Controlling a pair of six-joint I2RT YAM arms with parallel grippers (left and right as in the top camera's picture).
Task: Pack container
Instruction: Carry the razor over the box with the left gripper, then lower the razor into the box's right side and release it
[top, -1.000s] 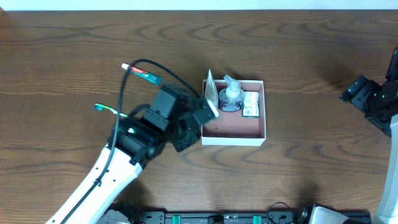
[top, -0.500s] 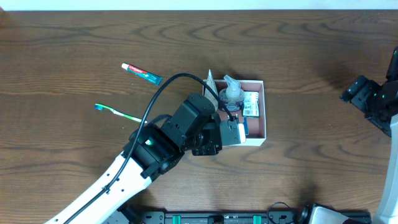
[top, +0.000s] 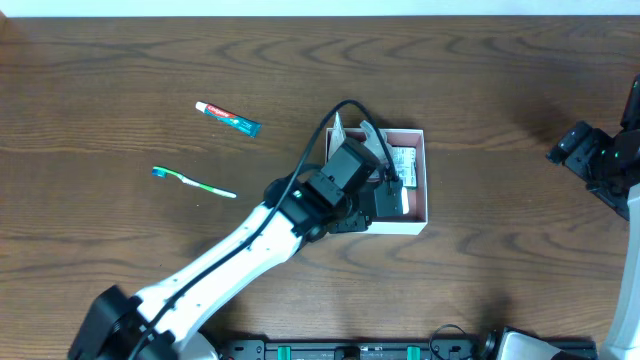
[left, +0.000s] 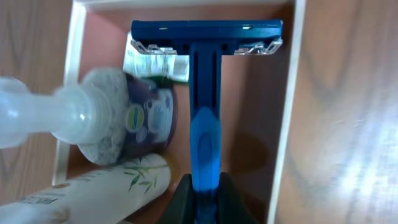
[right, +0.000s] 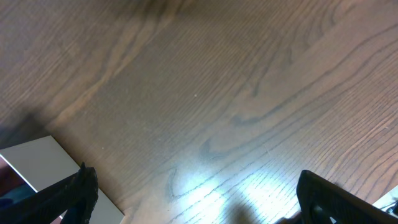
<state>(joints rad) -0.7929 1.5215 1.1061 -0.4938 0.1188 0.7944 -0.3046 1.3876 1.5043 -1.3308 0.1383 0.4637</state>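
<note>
The container (left: 287, 124) lay directly beneath and ahead of the left gripper (left: 204, 200), its white walls framing the pink floor on both sides of the fingers. Those fingers (left: 231, 198) were clamped on the handle of a blue razor (left: 204, 93), whose head pointed away from them toward the far wall, over the bare strip of floor; whether it touched the floor could not be told. Just left of the fingers, inside the container, lay a pale tube printed with green leaves (left: 112, 186). Beyond it stood a clear pump bottle (left: 93, 124), and a small green-and-white packet (left: 155, 62) sat beside the razor head. In the overhead view, a toothpaste tube (top: 227, 117) and a toothbrush (top: 193, 181) lay on the wooden table (top: 500, 80), well to the left of the fingers and apart from each other. The right gripper (right: 196, 180) hung well off to the far side of the container, fingers (right: 81, 193) spread wide with only bare wood between them.
</note>
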